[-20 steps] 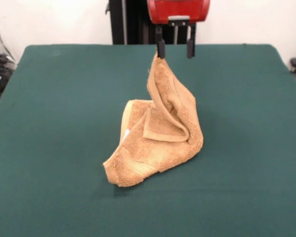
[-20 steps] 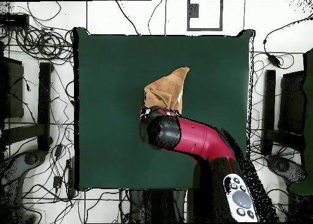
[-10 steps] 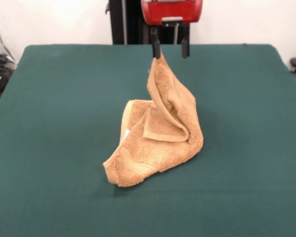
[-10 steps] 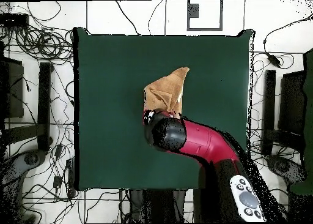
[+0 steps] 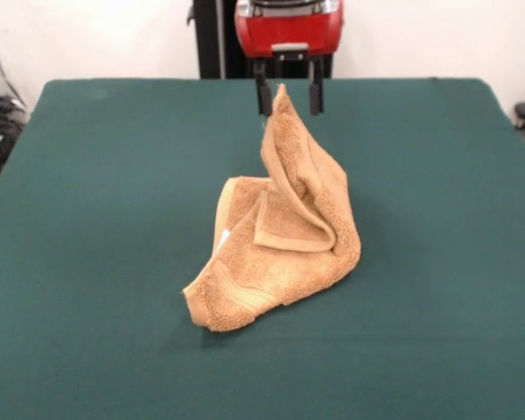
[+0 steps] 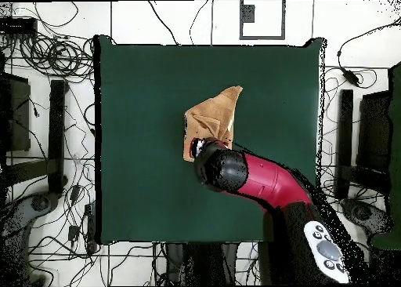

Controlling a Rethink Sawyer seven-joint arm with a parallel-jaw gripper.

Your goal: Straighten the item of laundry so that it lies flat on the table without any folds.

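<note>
Near the table's middle: towel (image 5: 276,241), crumpled, one corner standing up in a peak, the rest heaped and folded over itself on the green cloth.
Folds: I count a flap doubled across the front and a thick rolled edge at the near-left corner; none of it lies flat yet.
Peak: it rises between the two fingertips of my gripper (image 5: 288,96), which sits just above it.
Jaws: apart, one finger each side of the tip; I see no pinch on the cloth.
Overhead: the arm covers the towel's robot-side edge, so I cannot check contact from there.
Table (image 5: 96,262): wide bare cloth all round, plenty of room to spread.
Risk: I judge the peak may slump sideways unsupported, adding another fold.
Risk: if I close too high, I may catch only loops of terry and lose it.
</note>
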